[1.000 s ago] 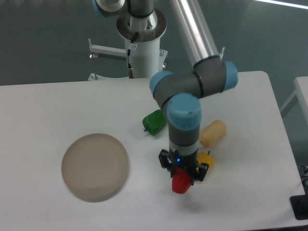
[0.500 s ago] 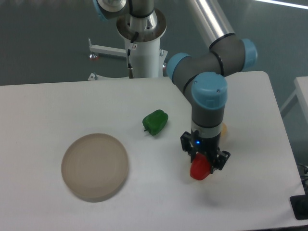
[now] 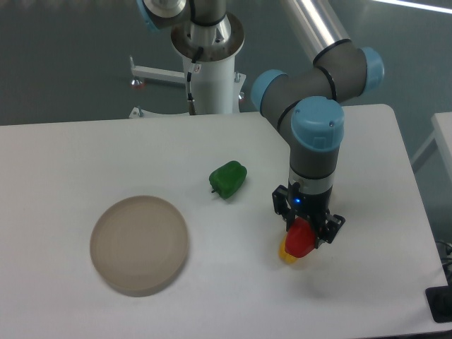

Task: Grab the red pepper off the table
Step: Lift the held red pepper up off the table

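The red pepper (image 3: 301,238) is held between the fingers of my gripper (image 3: 304,239), which is shut on it and points down at a slight tilt over the right half of the white table (image 3: 70,162). The pepper appears lifted off the tabletop. Just below and left of it a bit of the yellow pepper (image 3: 286,253) peeks out from behind the red one. The arm's wrist stands above the gripper.
A green pepper (image 3: 228,179) lies near the table's middle, left of the arm. A round beige plate (image 3: 139,244) sits at the front left. The robot's base column (image 3: 209,70) stands at the back edge.
The gripper has carried the red pepper to the right over the past second. The beige object by the arm is now hidden, and the yellow pepper shows only partly.
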You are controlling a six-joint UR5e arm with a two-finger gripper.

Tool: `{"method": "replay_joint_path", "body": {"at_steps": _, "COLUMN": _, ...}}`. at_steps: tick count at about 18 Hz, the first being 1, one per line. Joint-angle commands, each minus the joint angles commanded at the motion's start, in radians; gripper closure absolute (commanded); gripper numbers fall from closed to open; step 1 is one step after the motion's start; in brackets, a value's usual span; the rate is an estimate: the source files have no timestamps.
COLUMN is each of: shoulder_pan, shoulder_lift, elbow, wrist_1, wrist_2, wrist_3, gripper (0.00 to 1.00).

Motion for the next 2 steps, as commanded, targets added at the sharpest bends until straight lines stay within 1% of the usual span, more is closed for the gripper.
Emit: {"method": "replay_joint_path", "body": {"at_steps": 2, "shoulder_pan": 0.000, "shoulder_lift": 0.000, "elbow": -0.006, "wrist_1": 0.002, "wrist_2": -0.003, "wrist_3": 0.000, "gripper": 0.50}}
